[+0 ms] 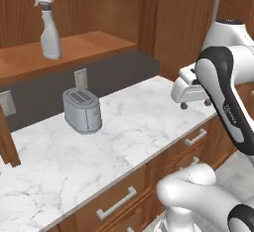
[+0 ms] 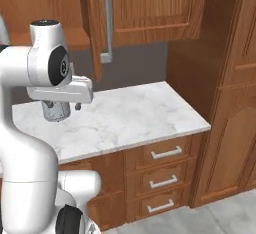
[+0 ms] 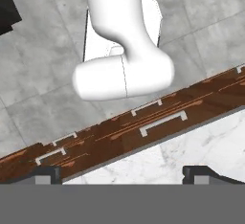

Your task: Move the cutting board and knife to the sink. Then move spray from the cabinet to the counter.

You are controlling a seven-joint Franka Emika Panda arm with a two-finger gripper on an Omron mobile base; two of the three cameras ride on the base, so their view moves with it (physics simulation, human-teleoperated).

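Observation:
The pale grey-white spray stands upright on the wood shelf of the open cabinet, at the upper left. My gripper hovers over the right end of the white marble counter, far to the right of the spray and lower. Its jaws point down and stand open with nothing between them; in the hand view the gripper looks down over the counter's front edge. The cutting board, the knife and the sink are out of view.
A grey toaster stands on the counter below the shelf. The cabinet door with its grey bar handle hangs open above the counter. Brown drawers lie under the worktop, and a tall wooden unit closes off the right end.

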